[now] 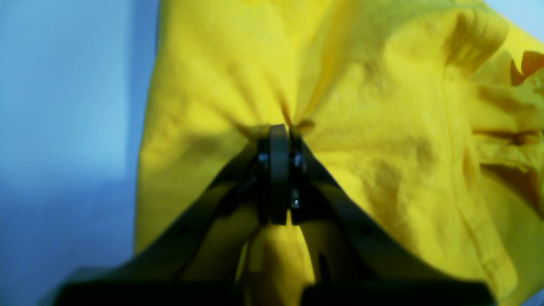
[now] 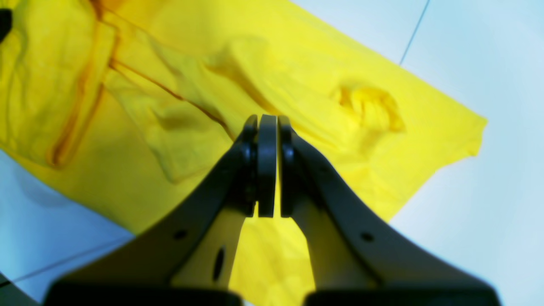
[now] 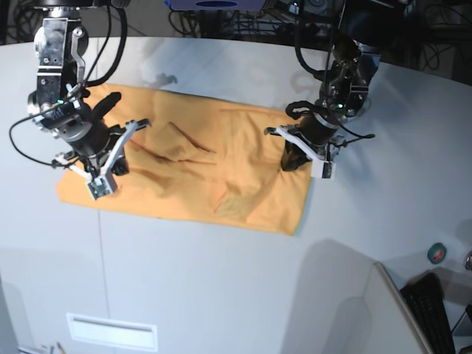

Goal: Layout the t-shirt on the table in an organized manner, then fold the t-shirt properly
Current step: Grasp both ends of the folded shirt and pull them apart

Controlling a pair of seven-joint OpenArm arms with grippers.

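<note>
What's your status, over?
Left gripper shut on t-shirt. Right gripper shut, over the shirt. Shirt spread but wrinkled on table. Nothing obstructing.

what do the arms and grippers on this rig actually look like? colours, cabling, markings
Both arms are dark metal with black cables looping loose alongside. The left gripper and right gripper have matte black curved fingers with small round holes and flat black pads. In the base view, white brackets sit at each wrist, with small green lights near them. No readable markings or sleeves.
</note>
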